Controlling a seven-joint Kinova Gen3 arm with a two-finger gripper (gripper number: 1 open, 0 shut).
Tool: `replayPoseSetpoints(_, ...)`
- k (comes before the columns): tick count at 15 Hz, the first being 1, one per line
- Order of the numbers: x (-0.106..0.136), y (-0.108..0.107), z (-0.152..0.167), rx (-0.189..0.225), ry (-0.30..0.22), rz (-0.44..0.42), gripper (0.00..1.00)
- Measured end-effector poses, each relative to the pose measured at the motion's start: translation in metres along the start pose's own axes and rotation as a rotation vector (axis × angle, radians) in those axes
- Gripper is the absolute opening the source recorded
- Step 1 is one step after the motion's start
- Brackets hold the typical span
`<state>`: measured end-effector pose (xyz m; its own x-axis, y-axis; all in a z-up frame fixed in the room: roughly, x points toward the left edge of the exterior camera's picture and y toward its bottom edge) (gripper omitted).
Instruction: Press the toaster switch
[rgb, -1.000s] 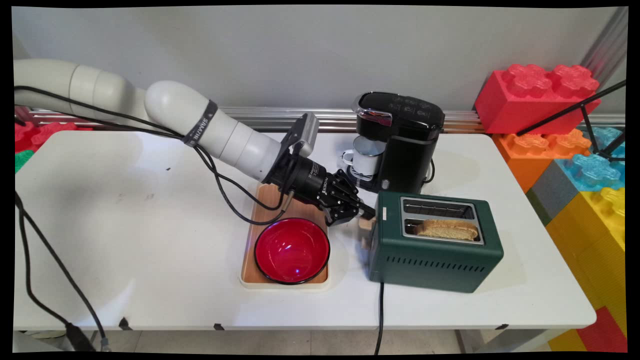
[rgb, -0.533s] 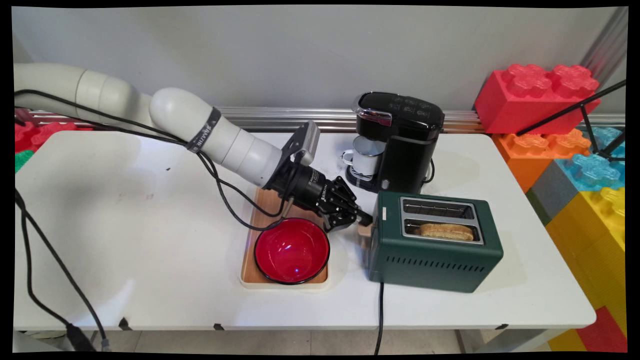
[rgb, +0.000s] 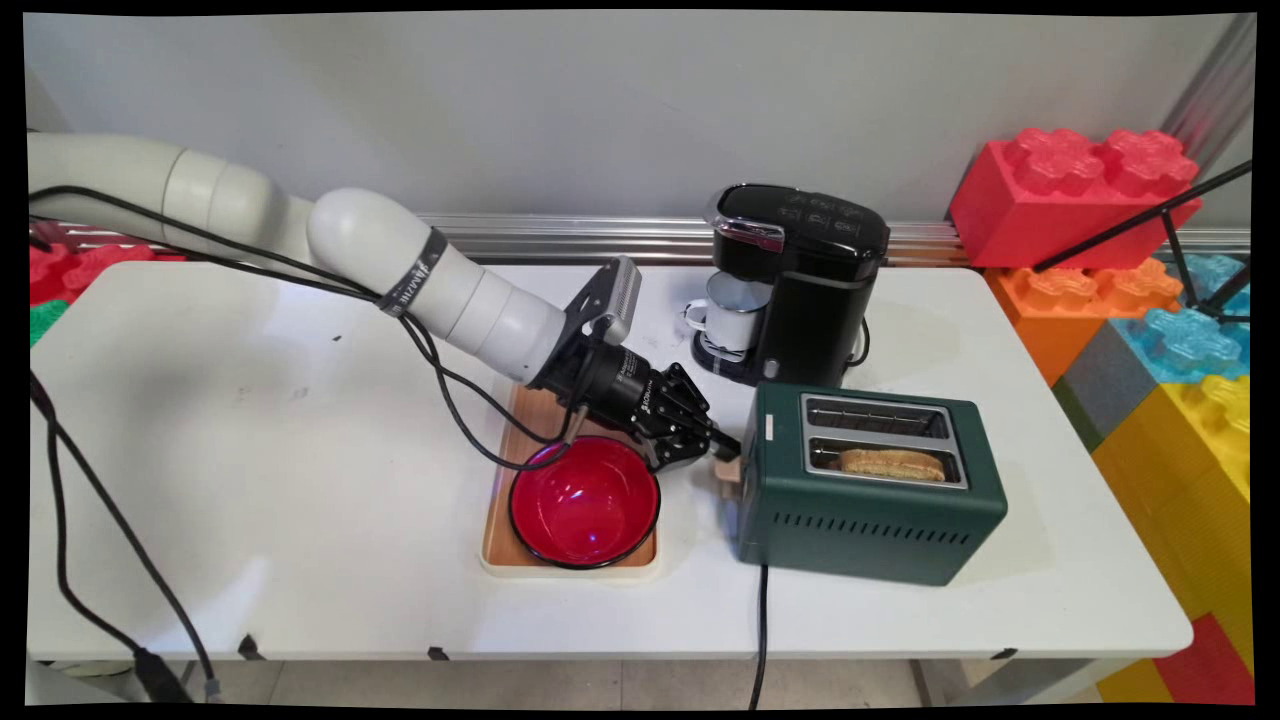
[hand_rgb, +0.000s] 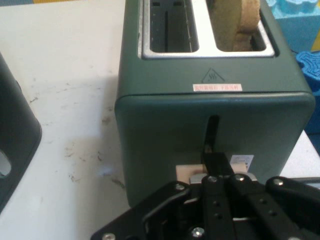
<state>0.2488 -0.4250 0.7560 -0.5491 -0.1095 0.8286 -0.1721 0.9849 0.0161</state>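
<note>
**Gripper on the toaster lever**

The gripper (rgb: 722, 447), fingers pressed together, bears on the tan lever (hand_rgb: 189, 173) at the end of the green toaster (rgb: 870, 485). Toast (rgb: 890, 463) sits low in the near slot. A red bowl (rgb: 583, 500) lies just beside on the wooden tray.

The toaster (rgb: 870, 485) stood right of the tray (rgb: 520, 420), with bread (rgb: 890, 463) in its nearer slot. A bowl (rgb: 583, 503) sat on the tray (at its near end). Behind the toaster stood the coffee machine (rgb: 800, 280), a mug (rgb: 735, 312) in it. The gripper (rgb: 722, 455) met the toaster's lever (rgb: 728, 470).
</note>
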Motion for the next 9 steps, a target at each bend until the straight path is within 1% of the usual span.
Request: replayPoseSetpoints(9,-0.0031,-0.0003,0.0069,0.002,-0.006,-0.004,0.00)
